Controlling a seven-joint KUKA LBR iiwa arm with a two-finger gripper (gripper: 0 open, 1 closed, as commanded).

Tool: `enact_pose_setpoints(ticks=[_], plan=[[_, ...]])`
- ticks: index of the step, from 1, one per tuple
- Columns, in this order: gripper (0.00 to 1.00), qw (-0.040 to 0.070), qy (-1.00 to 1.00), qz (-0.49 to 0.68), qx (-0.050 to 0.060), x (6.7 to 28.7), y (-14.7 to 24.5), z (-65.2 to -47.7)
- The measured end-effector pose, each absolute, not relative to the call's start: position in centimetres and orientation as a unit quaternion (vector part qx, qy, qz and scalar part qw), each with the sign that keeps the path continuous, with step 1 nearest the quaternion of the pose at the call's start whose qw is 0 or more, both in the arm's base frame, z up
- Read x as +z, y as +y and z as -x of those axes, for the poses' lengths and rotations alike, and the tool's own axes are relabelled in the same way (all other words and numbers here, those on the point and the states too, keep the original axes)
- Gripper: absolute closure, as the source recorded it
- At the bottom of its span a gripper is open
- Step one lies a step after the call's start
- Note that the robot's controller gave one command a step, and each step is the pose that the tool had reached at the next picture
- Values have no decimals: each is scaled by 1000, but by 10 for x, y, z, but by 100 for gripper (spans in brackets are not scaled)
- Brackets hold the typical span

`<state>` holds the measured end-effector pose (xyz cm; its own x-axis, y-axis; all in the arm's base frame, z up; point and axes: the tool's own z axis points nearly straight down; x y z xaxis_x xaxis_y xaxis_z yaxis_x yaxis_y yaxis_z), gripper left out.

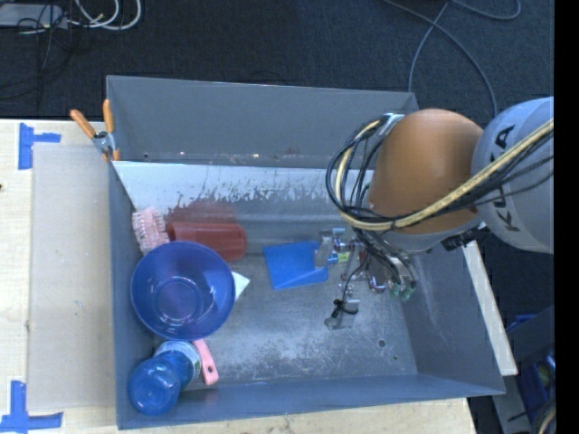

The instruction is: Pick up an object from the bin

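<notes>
We see the grey metal bin (262, 129) with the arm's orange wrist cover (425, 174) over its right half. Below the cover the gripper (342, 313) hangs above bare floor near the bin's middle. We cannot tell whether it is apart or together.

The thing nearest it is a flat blue plastic piece (294, 266), lying just beside it toward the far wall. By the left wall sits a round blue bowl (181, 289), upright. A dark red cup (210, 236) lies against the bowl's far rim. In the near left corner lies a blue bottle (159, 382), with a small pink piece (208, 365) touching it. A pink brush (148, 229) rests beside the red cup, at the left wall. A white scrap (241, 284) pokes out at the bowl's right rim.
</notes>
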<state>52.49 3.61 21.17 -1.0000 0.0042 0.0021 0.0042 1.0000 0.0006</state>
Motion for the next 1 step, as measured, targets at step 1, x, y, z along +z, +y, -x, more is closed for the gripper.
enact_pose_setpoints(ticks=[1], plan=[[0, 1, -1000, 2, 0, 212, 36, -525]])
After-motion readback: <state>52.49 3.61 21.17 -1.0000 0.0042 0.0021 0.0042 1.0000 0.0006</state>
